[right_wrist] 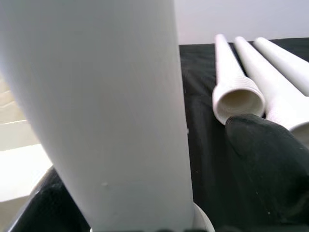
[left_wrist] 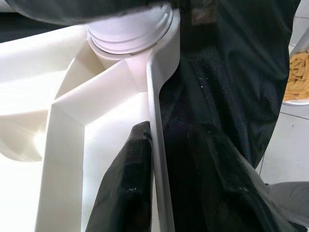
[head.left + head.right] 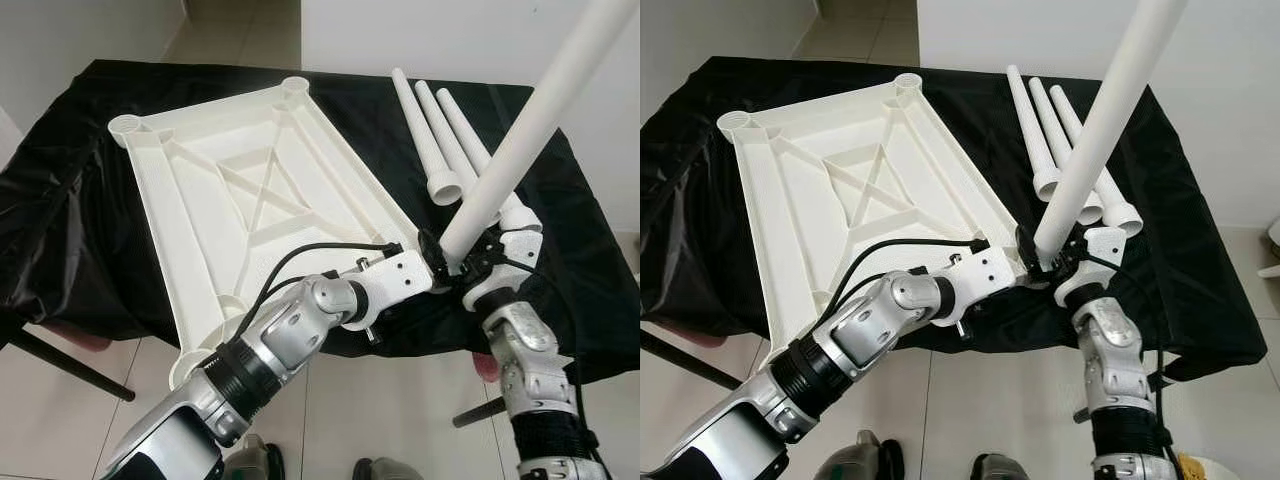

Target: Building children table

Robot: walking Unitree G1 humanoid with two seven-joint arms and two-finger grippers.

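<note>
The right gripper (image 3: 1058,262) stood open around the white table leg (image 3: 1098,128), tilted up and away, its lower end at the tabletop's (image 3: 820,200) near-right corner socket, while the left gripper (image 2: 159,188) pinched that corner's rim, three spare legs (image 3: 1060,140) lying beyond.

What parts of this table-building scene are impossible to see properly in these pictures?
- Top of the raised leg: cut off by the eye views' upper edge.
- Its lower end at the tabletop corner: hidden behind the left gripper and right gripper.
- Fourth corner socket: hidden by the left arm.
</note>
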